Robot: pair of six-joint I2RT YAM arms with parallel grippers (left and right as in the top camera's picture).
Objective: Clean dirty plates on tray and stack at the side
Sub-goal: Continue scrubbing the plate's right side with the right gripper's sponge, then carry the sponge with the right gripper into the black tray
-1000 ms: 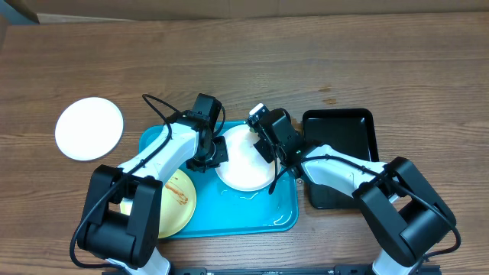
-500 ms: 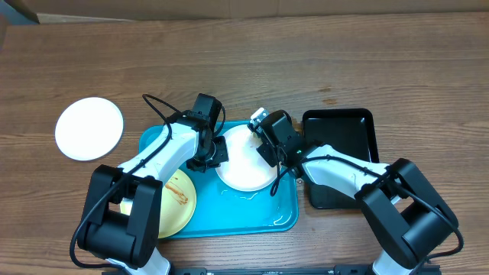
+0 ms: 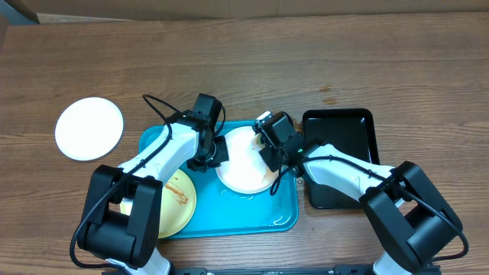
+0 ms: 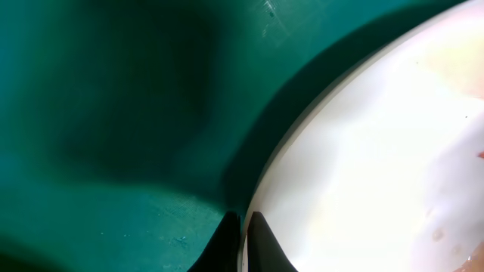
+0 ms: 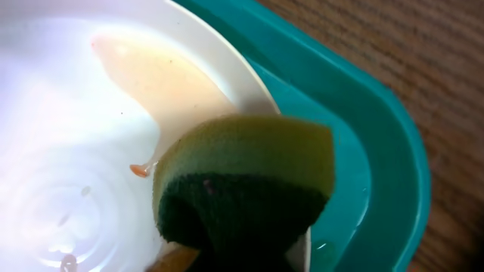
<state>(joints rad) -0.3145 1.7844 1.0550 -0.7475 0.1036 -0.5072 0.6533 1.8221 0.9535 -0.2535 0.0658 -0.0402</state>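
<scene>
Wiping step: the left gripper [image 4: 242,240] pinches the left rim of the round white plate [image 3: 241,164] lying in the turquoise plastic tray [image 3: 252,214]; the right gripper [image 3: 269,155] clamps a yellow-green sponge [image 5: 246,177] on its far-right edge. Next, the sponge should sweep across the pale sauce film [image 5: 162,79].

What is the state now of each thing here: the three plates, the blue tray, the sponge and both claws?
middle white plate: on the tray, pale sauce smear left
yellow-green plate: on the tray, brown-red smear
left white plate: on the table, looks clean
turquoise tray: wet patches
sponge: on the middle white plate
left claw: shut on that plate's rim
right claw: shut on the sponge
</scene>
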